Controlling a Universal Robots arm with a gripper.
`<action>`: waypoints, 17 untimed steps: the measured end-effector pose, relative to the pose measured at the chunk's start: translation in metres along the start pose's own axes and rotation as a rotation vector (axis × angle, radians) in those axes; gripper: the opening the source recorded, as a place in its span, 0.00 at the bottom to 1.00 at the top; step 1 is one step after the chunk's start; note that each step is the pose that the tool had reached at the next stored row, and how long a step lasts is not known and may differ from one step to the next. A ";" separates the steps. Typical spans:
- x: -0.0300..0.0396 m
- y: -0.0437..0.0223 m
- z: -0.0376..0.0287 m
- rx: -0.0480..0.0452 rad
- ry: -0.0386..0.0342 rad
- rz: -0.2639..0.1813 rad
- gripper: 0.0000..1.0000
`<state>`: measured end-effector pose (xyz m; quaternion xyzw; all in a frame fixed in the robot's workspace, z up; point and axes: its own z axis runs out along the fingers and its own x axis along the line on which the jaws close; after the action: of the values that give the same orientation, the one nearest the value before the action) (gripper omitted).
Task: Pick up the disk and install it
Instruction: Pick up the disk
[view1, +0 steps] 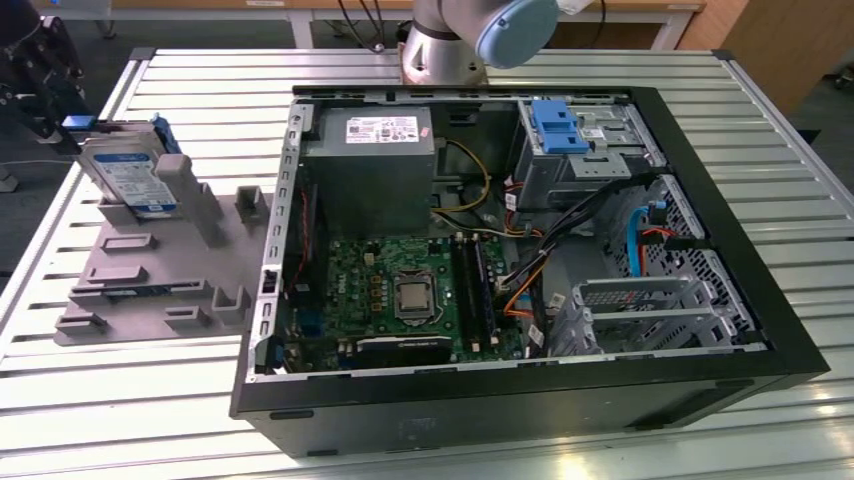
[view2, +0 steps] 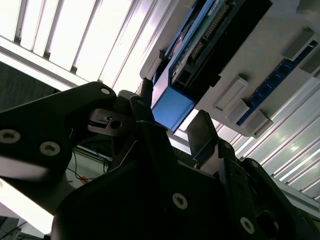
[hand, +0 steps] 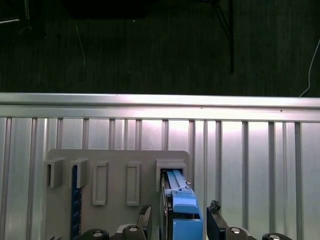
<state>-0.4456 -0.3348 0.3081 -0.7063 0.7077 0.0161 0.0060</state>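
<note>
The gripper (hand: 179, 214) is spread, one dark finger (hand: 215, 212) on each side of the blue end of the disk (hand: 175, 185), with a thin gap visible on both sides, so nothing is grasped. The disk stands on edge in a slot of a grey holder (hand: 115, 165). In the exterior view the disk (view1: 131, 178) leans upright in that holder (view1: 147, 280) on the slatted metal table (view1: 441, 70), just beside the open computer case (view1: 787, 350), on the exterior view's left.
</note>
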 end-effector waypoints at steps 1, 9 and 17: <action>0.0000 0.0000 0.0000 0.0000 0.0000 0.000 0.55; 0.0000 0.0000 0.0001 0.0000 0.0000 0.000 0.55; -0.0005 -0.0002 0.0009 0.0006 0.0003 0.007 0.47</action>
<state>-0.4454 -0.3343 0.3072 -0.7039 0.7101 0.0158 0.0060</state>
